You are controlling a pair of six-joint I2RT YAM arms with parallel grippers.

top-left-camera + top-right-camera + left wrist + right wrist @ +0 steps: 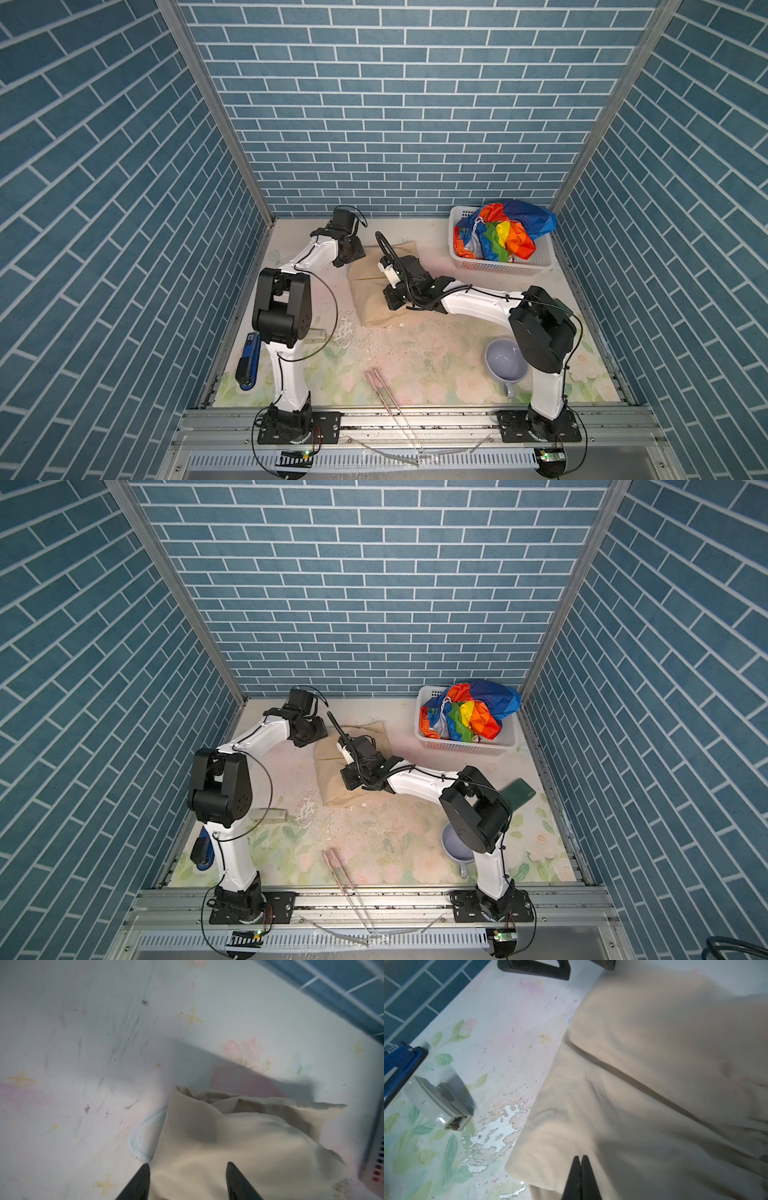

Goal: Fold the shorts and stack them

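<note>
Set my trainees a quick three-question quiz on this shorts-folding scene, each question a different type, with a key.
1. True or false: the rainbow-striped shorts lie in the white basket.
2. The right gripper is: A) wide open; B) shut; C) holding a mug.
3. Fill in: the left gripper is open above cloth coloured ____.
Key: 1 true; 2 B; 3 beige, the beige shorts.
</note>
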